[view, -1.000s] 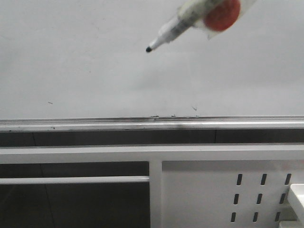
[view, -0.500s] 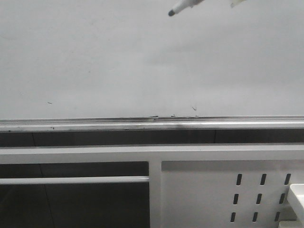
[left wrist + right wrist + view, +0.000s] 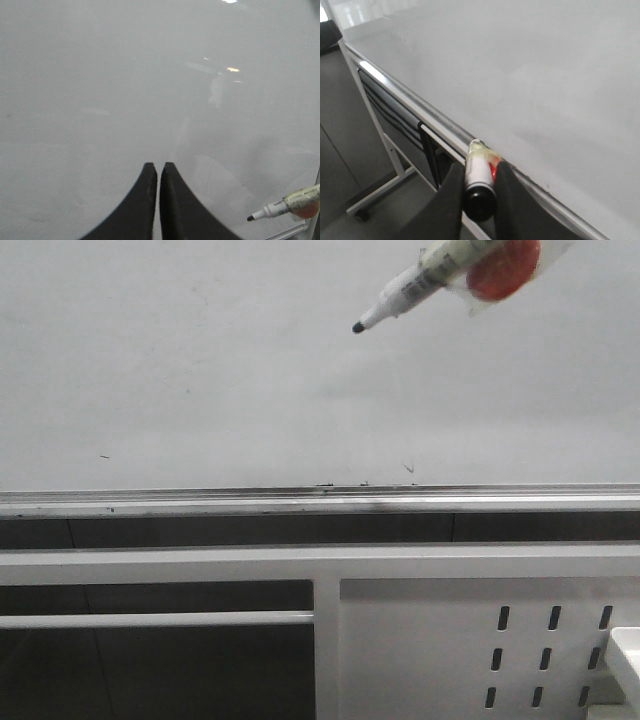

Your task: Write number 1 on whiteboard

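Note:
The whiteboard (image 3: 200,370) fills the upper half of the front view, glossy white with faint smudges. No number 1 shows on it. A marker (image 3: 420,280) with a red round piece taped to its barrel slants in from the upper right, its black tip (image 3: 358,328) in front of the board; contact with the board cannot be told. My right gripper (image 3: 480,167) is shut on the marker (image 3: 479,172) near its black rear end. My left gripper (image 3: 158,167) faces the whiteboard (image 3: 125,75), shut with nothing in it; the marker (image 3: 285,205) shows off to one side.
A silver rail (image 3: 200,502) runs along the board's bottom edge, with small black specks (image 3: 408,468) just above it. Below are white frame bars (image 3: 160,565) and a white perforated panel (image 3: 450,640). The stand's leg and caster (image 3: 362,215) show in the right wrist view.
The marker rose almost out of the front view's top edge, then came back down. Its tip now sits a little higher and further right than before it rose.

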Controlling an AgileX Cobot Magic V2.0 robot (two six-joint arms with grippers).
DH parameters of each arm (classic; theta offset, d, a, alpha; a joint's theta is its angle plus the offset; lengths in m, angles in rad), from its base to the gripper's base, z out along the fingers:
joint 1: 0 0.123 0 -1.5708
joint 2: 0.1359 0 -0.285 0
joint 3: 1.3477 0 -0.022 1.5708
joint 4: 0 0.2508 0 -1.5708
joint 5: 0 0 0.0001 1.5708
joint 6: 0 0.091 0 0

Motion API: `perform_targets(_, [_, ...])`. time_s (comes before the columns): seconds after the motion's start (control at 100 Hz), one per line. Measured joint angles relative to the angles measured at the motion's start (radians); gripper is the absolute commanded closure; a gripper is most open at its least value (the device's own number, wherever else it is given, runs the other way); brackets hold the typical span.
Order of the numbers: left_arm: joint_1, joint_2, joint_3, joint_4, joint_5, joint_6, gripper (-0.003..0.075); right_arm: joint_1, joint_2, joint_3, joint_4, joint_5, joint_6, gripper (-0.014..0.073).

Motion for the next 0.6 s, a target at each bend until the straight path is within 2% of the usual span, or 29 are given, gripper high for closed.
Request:
perform_targets(0.14, [0.0,0.0,0.0,-0.002,0.0,0.004,0.074,0.0,0.0,0.0,0.015,-0.064,0.0,0.0663])
perform_targets(0.6, [0.0,0.0,0.0,-0.006,0.0,0.047,0.074,0.0,0.053,0.0,0.021,-0.114,0.0,0.0663])
